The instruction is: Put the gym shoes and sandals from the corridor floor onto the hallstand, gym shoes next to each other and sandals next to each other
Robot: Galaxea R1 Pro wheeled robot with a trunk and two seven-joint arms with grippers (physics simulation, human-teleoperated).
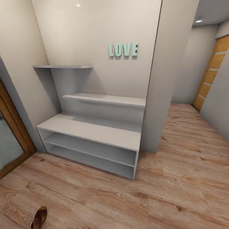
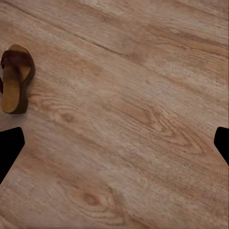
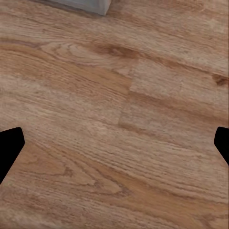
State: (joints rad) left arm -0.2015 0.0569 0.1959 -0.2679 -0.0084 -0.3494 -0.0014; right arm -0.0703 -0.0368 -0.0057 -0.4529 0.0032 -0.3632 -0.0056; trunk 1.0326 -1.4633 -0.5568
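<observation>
A white hallstand (image 1: pixel 92 140) stands against the wall, shelves bare, with teal "LOVE" letters (image 1: pixel 123 50) above. One brown sandal (image 1: pixel 39 217) lies on the wood floor (image 1: pixel 178 184) at seven o'clock in the head view. The left wrist view shows that sandal (image 2: pixel 16 78) at ten o'clock, apart from the left gripper (image 2: pixel 114 148), whose fingers (image 2: pixel 9 148) are spread wide and empty. The right gripper (image 3: pixel 114 148), equally spread, holds nothing above floor near a hallstand corner (image 3: pixel 86 5).

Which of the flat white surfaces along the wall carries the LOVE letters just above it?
The middle floating shelf, directly over the hallstand. The mint LOVE letters hang on the wall above its right part; the higher small shelf sits left of them.
</observation>
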